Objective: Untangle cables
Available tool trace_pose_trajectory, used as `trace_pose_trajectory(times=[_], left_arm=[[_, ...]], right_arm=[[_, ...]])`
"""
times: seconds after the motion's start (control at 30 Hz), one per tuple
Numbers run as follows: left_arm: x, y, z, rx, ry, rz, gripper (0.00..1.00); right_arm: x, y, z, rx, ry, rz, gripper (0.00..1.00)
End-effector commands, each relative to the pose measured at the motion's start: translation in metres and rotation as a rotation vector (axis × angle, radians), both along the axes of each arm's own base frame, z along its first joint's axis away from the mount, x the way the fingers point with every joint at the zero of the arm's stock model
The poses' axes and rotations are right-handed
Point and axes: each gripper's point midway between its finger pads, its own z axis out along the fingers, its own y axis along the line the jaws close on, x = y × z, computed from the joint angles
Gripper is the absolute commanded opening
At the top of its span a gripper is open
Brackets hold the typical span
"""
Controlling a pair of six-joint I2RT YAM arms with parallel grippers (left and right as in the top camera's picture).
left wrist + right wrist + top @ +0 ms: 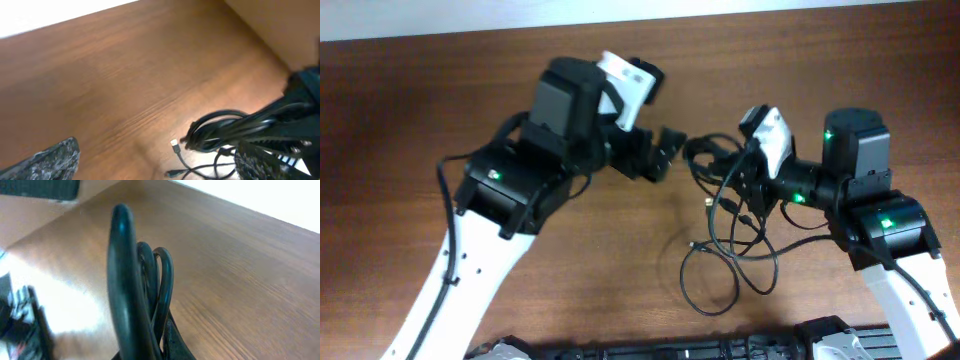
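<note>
The cables are thin black cords in tangled loops held up over the brown table, right of centre, with small plug ends. My right gripper is shut on the upper part of the bundle. In the right wrist view the gripped cables rise as several strands right before the camera, pinched at my right gripper. My left gripper stands open just left of the bundle, holding nothing. In the left wrist view my left gripper has its fingers far apart, and the cables with a light plug lie ahead to the right.
The wooden table extends left and behind both arms. My right arm shows dark at the right edge of the left wrist view. Dark equipment lines the table's front edge.
</note>
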Motion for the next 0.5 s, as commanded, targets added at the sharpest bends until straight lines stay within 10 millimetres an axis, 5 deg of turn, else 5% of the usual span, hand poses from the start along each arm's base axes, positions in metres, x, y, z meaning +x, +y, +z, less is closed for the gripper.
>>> trace_pose_trajectory(times=[0.0,0.1,0.2,0.27,0.47], left_arm=[[0.005,0.006,0.009,-0.116,0.102,0.151,0.99],[0.002,0.004,0.01,-0.166,0.158,0.178,1.0],[0.001,0.003,0.01,-0.211,0.212,0.223,0.86],[0.001,0.003,0.01,-0.267,0.281,0.285,0.98],[-0.009,-0.008,0.014,-0.365,0.408,0.289,1.0]], right_arm=[[0.011,-0.007,0.009,0.056,0.053,-0.121,0.04],[0.012,-0.007,0.01,0.057,0.047,-0.121,0.04],[0.014,-0.006,0.015,0.082,0.045,-0.135,0.04],[0.017,-0.006,0.024,0.117,0.034,-0.152,0.04],[0.028,-0.004,0.056,0.25,-0.002,-0.196,0.04]])
